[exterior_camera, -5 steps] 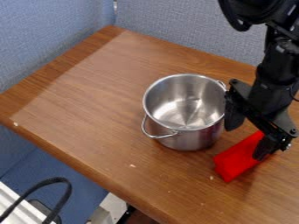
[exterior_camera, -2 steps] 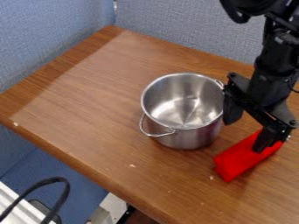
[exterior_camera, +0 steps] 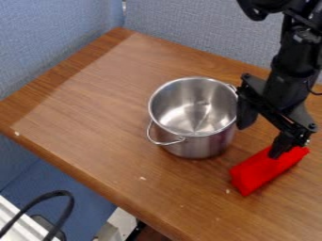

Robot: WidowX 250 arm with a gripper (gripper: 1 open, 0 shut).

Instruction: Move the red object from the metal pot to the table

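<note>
The red object (exterior_camera: 266,169) lies flat on the table (exterior_camera: 88,94), just right of the metal pot (exterior_camera: 193,116) and near the table's front edge. The pot stands upright and looks empty inside, with its wire handle hanging on the near side. My gripper (exterior_camera: 269,130) hangs open a little above the red object's far end, close beside the pot's right wall. Nothing is between its black fingers (exterior_camera: 292,141).
A blue fabric wall (exterior_camera: 176,24) runs along the back of the table. A black cable (exterior_camera: 36,213) loops below the table's front left edge. Bare wood stretches to the left of the pot.
The open gripper has lifted up and slightly back, away from the red object, which stays on the table. The pot has shifted slightly to the left.
</note>
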